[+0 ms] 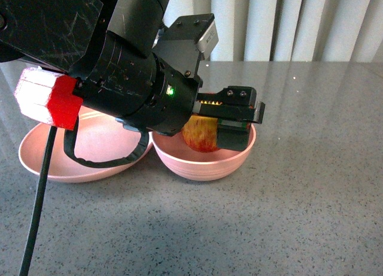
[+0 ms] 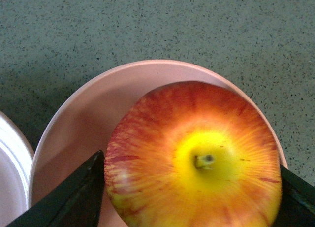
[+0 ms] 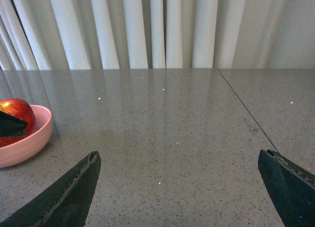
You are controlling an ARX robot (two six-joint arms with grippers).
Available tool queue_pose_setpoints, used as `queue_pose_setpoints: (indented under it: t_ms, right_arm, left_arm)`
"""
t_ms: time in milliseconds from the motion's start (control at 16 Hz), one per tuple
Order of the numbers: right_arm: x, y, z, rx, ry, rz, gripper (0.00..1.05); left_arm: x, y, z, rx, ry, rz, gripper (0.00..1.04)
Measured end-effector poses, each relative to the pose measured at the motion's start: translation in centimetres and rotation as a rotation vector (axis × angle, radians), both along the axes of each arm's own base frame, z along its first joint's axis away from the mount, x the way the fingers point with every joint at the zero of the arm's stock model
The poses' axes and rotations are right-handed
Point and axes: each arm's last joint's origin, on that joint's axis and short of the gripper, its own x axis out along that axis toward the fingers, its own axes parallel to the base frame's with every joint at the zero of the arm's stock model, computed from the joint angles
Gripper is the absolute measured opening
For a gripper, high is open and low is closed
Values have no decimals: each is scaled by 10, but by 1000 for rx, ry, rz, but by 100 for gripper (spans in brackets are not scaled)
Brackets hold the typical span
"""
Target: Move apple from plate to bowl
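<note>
Plate (image 1: 42, 153) sits leftmost on the counter (image 1: 311, 186), no apple on it, partly hidden under the left arm. Just beside it, rims nearly touching, the bowl (image 1: 206, 165). Left claw (image 1: 230, 125) reaches across the plate and is opening around the apple (image 1: 200, 135), stem up, low inside the bowl, probably so it can be let go without rolling; contact with the bowl floor unclear. Right claw (image 3: 179, 187) is spread wide, holding nothing, over bare counter well right of the bowl. Curtain (image 1: 287, 24) behind. Nothing blocks the release.
</note>
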Motion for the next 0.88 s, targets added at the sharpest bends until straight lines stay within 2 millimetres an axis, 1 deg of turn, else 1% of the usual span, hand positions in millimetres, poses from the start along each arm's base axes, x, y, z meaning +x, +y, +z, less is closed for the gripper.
queue_pose_setpoints:
  t_ms: [62, 125, 375, 438, 562, 688, 812, 875]
  right_arm:
    - [0, 0, 0, 0, 0, 0, 98]
    - [0, 0, 0, 0, 0, 0, 98]
    - [0, 0, 0, 0, 0, 0, 98]
    - [0, 0, 0, 0, 0, 0, 98]
    - [0, 0, 0, 0, 0, 0, 98]
    - [0, 0, 0, 0, 0, 0, 98]
    - [0, 0, 0, 0, 0, 0, 98]
    - [0, 0, 0, 0, 0, 0, 98]
  left_arm:
    - [1, 0, 1, -6, -7, -3, 97]
    - [1, -1, 2, -12, -9, -8, 99]
    - [1, -1, 3, -15, -17, -7, 98]
    - [0, 0, 9, -25, -35, -7, 98]
    - [-6, 4, 34, -70, -149, -11, 98]
    - [-18, 13, 73, -128, -300, 12, 98]
    - [-24, 19, 86, -140, -343, 28, 98]
    - [-25, 20, 88, -142, -352, 32, 98]
